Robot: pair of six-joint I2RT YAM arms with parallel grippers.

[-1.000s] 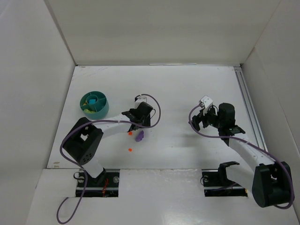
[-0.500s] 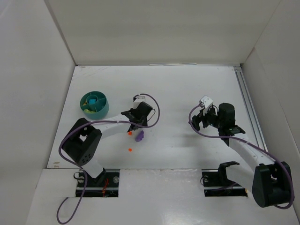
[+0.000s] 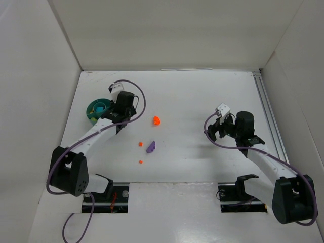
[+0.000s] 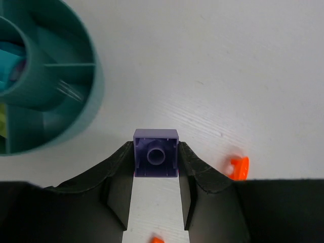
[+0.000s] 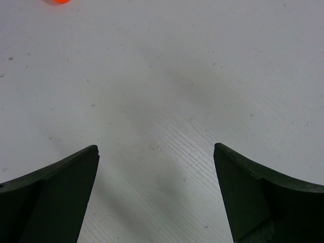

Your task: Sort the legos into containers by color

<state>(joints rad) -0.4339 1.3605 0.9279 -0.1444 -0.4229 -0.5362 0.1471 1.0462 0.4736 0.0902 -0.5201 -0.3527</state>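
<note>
Biggest thing first: the white worktop (image 3: 202, 96), with the two arms on it. The left arm (image 3: 93, 134) reaches out to the far left. The right arm (image 3: 255, 154) sits well apart on the other side, and the right jaws are spread wide over the worktop, holding nothing.

Next the teal tub (image 3: 90, 112). In the overhead view the left arm's hand end overlaps its right edge. The centre ring looks to hold cyan bits (image 3: 101, 107) and a near wedge has lime ones (image 3: 94, 119).

The left jaws are pinched narrow on a small purple brick (image 4: 156, 160), gripped by its sides right at the tips, with the hollow underside facing the wrist camera. From there the brick sits just beside the tub's outer wall, not over a wedge yet.

So I'd say this is the drop-off step. My tips:
- Slide further in until the brick is squarely above one wedge, not over a divider or the centre ring, before letting go.
- I can't tell which wedge is meant for purple, so sort that out first.
- Clear the rim, but stay low so the brick doesn't bounce out.
- It's a fingertip grip, so no jerky moves.

Loose on the worktop are a purple piece (image 3: 151, 147), a round orange bit (image 3: 156, 120) and two tiny orange bits (image 3: 140, 144) (image 3: 140, 162).
</note>
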